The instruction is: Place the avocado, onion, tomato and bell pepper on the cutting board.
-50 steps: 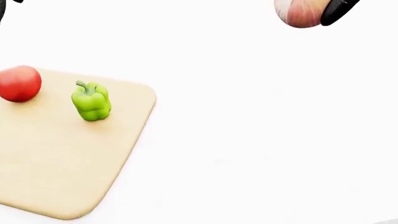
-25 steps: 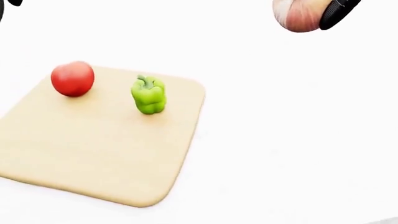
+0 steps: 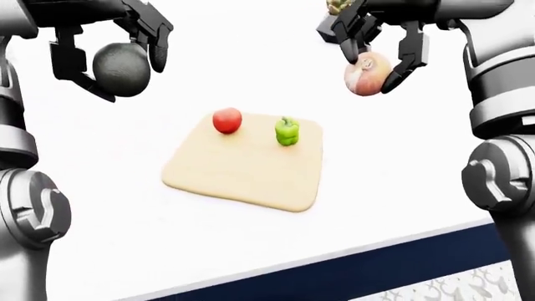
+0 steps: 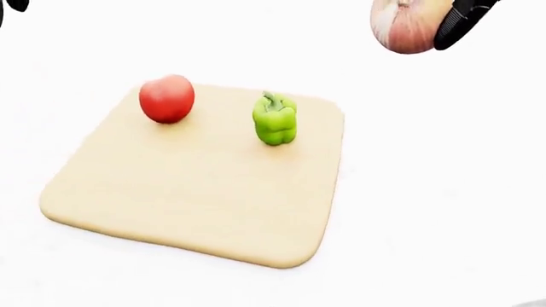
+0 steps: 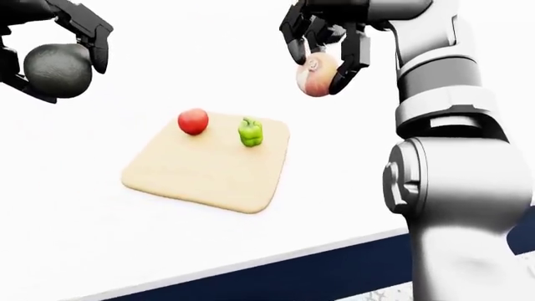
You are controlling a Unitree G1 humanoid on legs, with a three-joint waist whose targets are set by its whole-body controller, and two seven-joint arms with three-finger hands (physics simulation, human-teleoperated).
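now onion (image 3: 366, 73) within right robot hand (image 3: 378, 45)

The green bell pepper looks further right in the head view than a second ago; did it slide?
No. The green bell pepper and red tomato keep their places on the tan cutting board; the camera turned.

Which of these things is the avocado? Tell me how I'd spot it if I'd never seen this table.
Start at the tan cutting board in the middle of the white table; a red tomato and green bell pepper sit on it. Look up and to the left, where the left hand holds the avocado in the air. It is the only dark, dull grey-green ball; the other held thing is a pale pinkish onion.
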